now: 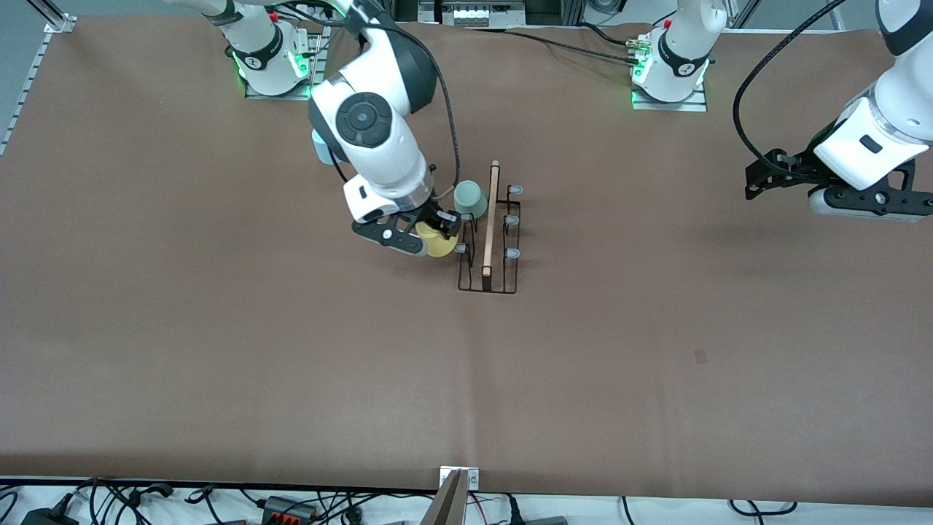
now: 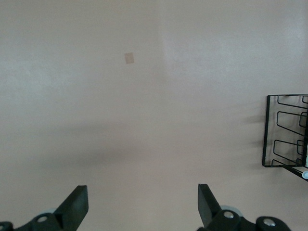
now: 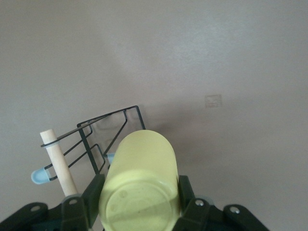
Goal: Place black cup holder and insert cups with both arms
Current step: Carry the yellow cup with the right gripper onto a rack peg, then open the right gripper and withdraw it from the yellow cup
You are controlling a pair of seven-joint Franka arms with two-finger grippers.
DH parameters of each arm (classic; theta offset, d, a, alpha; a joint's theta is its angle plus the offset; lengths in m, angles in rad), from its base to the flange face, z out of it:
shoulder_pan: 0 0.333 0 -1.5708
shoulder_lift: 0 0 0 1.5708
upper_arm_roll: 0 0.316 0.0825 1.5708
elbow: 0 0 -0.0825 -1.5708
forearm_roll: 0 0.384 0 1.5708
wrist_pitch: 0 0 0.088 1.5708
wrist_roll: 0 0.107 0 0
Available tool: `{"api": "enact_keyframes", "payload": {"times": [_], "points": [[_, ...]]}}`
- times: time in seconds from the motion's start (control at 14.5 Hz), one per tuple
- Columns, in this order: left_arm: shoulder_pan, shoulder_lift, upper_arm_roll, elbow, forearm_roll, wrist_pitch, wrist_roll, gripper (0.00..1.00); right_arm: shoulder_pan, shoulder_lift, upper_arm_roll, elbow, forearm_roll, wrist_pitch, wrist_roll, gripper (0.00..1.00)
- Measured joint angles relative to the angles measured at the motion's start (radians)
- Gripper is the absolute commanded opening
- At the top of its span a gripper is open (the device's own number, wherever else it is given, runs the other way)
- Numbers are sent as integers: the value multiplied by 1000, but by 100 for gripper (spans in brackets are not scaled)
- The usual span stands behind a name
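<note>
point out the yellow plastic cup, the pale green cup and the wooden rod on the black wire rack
yellow plastic cup (image 3: 139,180): right wrist view, its side wall
pale green cup (image 1: 470,197): front view, its side
wooden rod (image 1: 491,219): front view, mid-length

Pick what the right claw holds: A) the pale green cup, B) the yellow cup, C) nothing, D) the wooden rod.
B: the right claw is clamped on the yellow cup beside the black cup holder, while the pale green cup sits on the rack.
</note>
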Motion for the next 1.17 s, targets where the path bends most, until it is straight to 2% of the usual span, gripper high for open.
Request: {"api": "enact_keyframes", "payload": {"times": [0.28,0.35,0.41,0.48,0.55,0.62,0.97,1.17], "points": [[14,6,2,0,0,-2,0,100,10,36,0,2,0,80,5,11],[15,11,2,0,-1,-2,0,100,12,41,-1,2,0,90,6,19],[16,17,2,0,-2,-2,0,100,15,46,-1,2,0,98,7,38],[15,21,1,0,-3,-1,0,100,18,50,-1,3,0,110,7,68],[14,26,-1,3,-3,0,0,100,22,57,-1,3,0,124,7,92],[15,29,-1,6,-3,0,0,100,29,67,-1,3,0,134,7,100],[13,29,-5,27,-3,-1,0,100,44,89,-4,11,0,151,9,100],[13,29,-7,30,-3,-1,0,100,16,71,-16,30,-2,135,1,100]]}}
